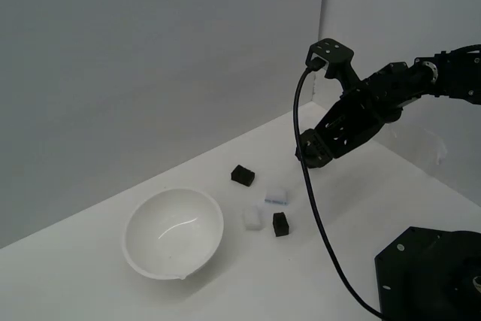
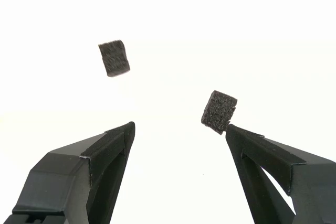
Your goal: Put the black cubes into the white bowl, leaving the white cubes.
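While the gripper [image 2: 178,129] hangs above the table with its jaws spread wide and nothing in them, two black cubes [image 1: 243,176] [image 1: 281,224] sit on the table with two white cubes [image 1: 276,195] [image 1: 252,219] between them. White bowl [image 1: 173,234] sits just beside that bunch, toward the exterior view's left, and looks empty.

My arm [image 1: 376,103] was shiny black with silvery bands at the joints, built of rounded segments. A glossy black cable [image 1: 316,208] trailed from the bracket [image 1: 329,54] on my wrist, and my gripper [image 2: 178,135] ended in two wedge-shaped black fingers [image 2: 113,145].
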